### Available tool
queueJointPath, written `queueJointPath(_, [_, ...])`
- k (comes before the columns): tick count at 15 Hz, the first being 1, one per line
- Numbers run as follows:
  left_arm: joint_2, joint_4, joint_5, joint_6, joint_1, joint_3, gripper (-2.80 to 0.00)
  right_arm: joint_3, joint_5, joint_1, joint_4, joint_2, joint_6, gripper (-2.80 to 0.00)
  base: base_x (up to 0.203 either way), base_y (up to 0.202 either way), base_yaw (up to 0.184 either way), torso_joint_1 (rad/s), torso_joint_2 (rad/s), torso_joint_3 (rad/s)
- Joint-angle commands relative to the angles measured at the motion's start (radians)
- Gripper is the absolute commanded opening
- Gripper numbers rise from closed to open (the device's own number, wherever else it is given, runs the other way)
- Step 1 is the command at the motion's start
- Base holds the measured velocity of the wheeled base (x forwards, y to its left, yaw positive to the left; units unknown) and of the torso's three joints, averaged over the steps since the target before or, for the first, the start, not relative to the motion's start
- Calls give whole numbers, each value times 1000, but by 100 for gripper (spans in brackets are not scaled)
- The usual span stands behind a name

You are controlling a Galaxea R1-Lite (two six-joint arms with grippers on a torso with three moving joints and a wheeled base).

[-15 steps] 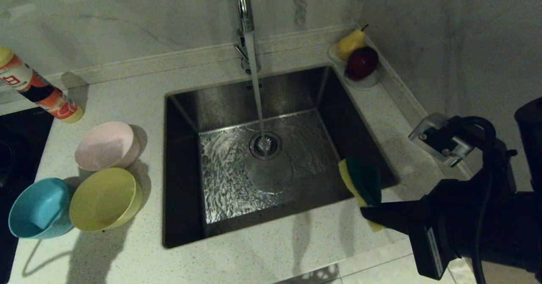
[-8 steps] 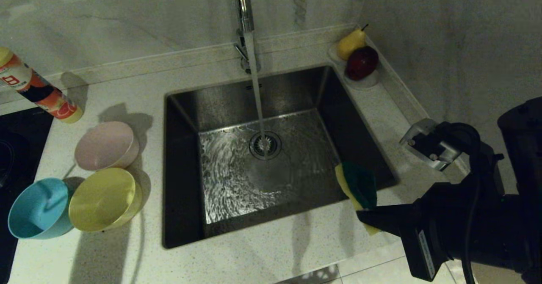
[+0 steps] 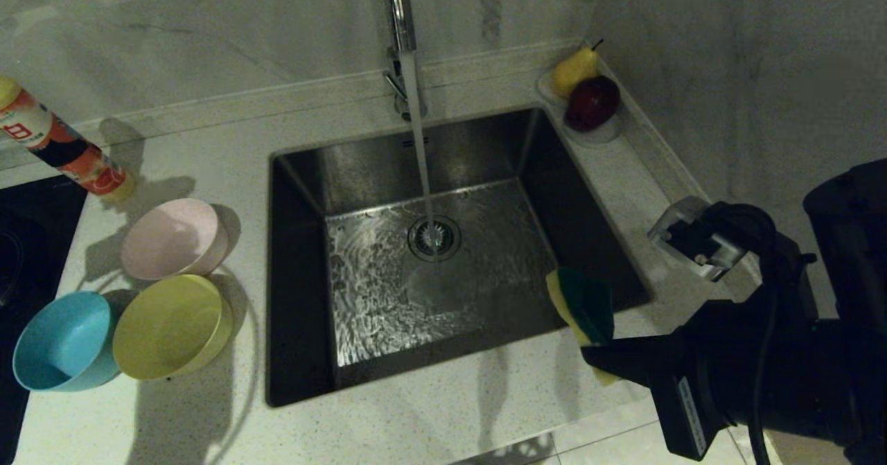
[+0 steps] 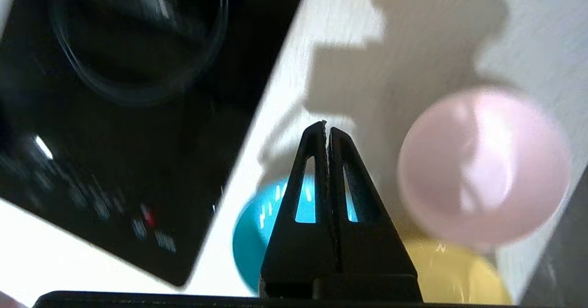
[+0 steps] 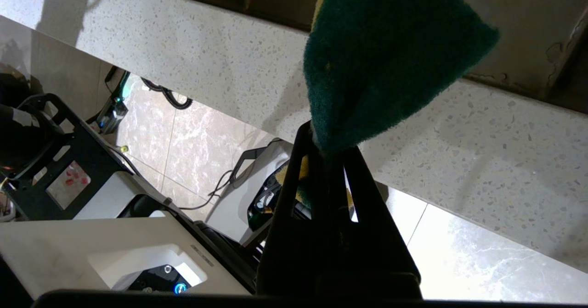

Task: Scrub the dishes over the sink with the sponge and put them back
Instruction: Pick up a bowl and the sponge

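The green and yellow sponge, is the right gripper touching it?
Touching. The right wrist view shows the right gripper with its fingers shut on the lower end of the rectangular green-faced yellow sponge.

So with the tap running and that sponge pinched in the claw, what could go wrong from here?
The right gripper pinches the sponge by one corner only, so scrubbing could tug it loose. The left gripper is shut above the bowls; it must open before it can take one. The yellow bowl sits against the blue bowl, so lifting one may nudge the other.

Dim head view, blurred left-wrist view
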Motion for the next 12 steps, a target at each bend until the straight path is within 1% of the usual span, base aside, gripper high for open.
queueJointPath(1, [-8,71,-86,-16,65,28,-280,5,3,1,1,7,1,-280,0,0,0,0,0,0])
queueJointPath(2, [-20,86,-111,-18,78,52,0,6,3,1,1,7,1,-280,0,0,0,0,0,0])
queueJointPath(5, [-28,81,-125,-29,104,135,0,6,0,1,1,14,1,-280,0,0,0,0,0,0])
queueJointPath(7, [-4,79,-128,-28,156,160,0,10,1,-1,1,14,4,-280,0,0,0,0,0,0])
queueJointPath(9, [27,74,-129,-24,185,187,0,13,1,-5,3,26,12,-280,0,0,0,0,0,0])
queueJointPath(11, [65,67,-131,-21,193,219,0,12,1,-6,1,36,15,-280,0,0,0,0,0,0])
queueJointPath(12, [84,43,-142,-23,195,242,0,11,1,-6,1,39,15,-280,0,0,0,0,0,0])
